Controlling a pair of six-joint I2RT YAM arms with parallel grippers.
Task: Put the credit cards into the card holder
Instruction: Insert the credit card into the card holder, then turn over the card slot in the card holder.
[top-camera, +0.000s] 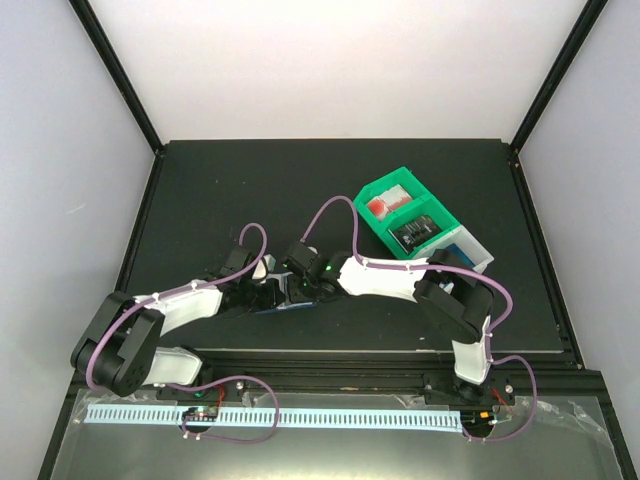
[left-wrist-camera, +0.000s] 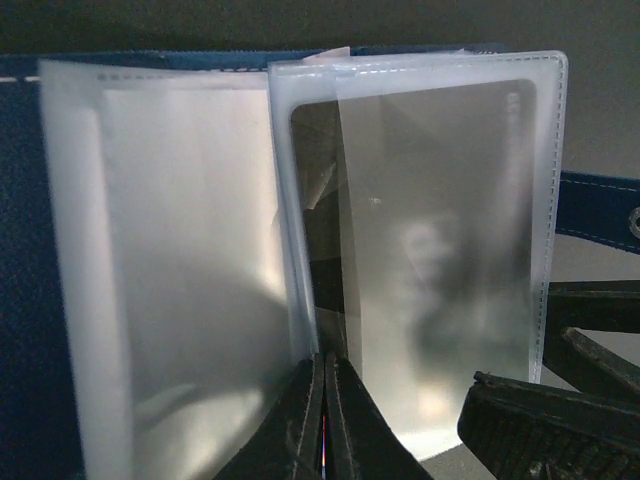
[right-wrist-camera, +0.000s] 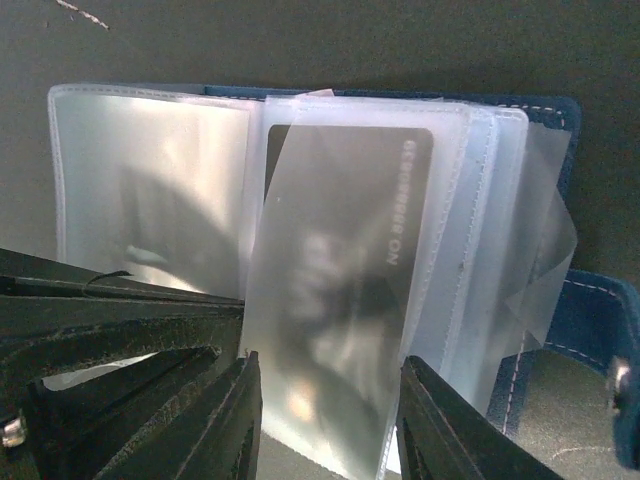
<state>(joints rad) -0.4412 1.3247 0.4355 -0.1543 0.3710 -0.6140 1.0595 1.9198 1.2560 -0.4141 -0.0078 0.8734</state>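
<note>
The navy card holder (top-camera: 287, 304) lies open on the dark table between both grippers, its clear sleeves fanned out (left-wrist-camera: 180, 260). A credit card (right-wrist-camera: 345, 270), grey under glare with pale print, sits in a sleeve with its near end sticking out; it also shows in the left wrist view (left-wrist-camera: 440, 250). My left gripper (left-wrist-camera: 325, 395) is shut, pinching a sleeve edge near the spine. My right gripper (right-wrist-camera: 330, 365) is open, one finger on each side of the card's near end. The holder's snap tab (right-wrist-camera: 595, 330) lies to the right.
A green-and-white compartment bin (top-camera: 372, 190) stands behind and to the right, holding something red, something dark and something blue. The right gripper's finger (left-wrist-camera: 530, 420) is close beside the left one. The table's raised rim (top-camera: 330, 143) runs along the front.
</note>
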